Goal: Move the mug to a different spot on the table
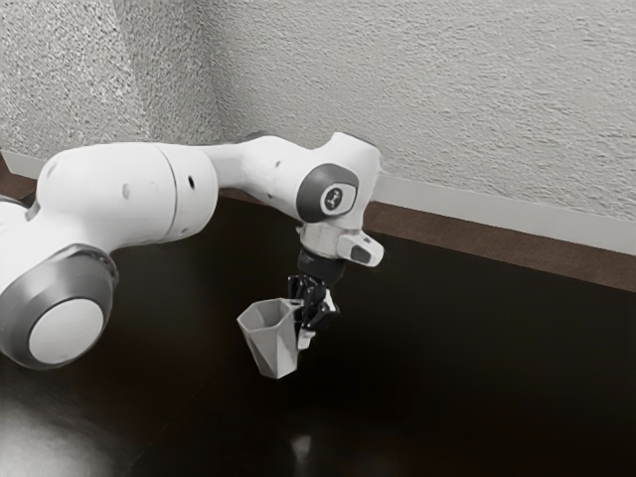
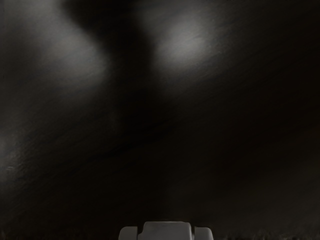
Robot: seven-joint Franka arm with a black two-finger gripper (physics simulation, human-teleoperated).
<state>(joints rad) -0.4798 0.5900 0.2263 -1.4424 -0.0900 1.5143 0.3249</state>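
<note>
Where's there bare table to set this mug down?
The table is bare from the mug to the exterior view's right, out to the wall's baseboard, and also nearer the camera. It's crowded only at that view's left, under the arm.

Loads of open dark tabletop (image 1: 477, 378) across the right and lower frame, easy passing there. In the way: the bulky white arm (image 1: 129, 214) hogging the left side, the mug (image 1: 270, 338) pinched in the gripper (image 1: 312, 314) mid-frame, and the textured wall (image 1: 477, 89) along the back.
</note>
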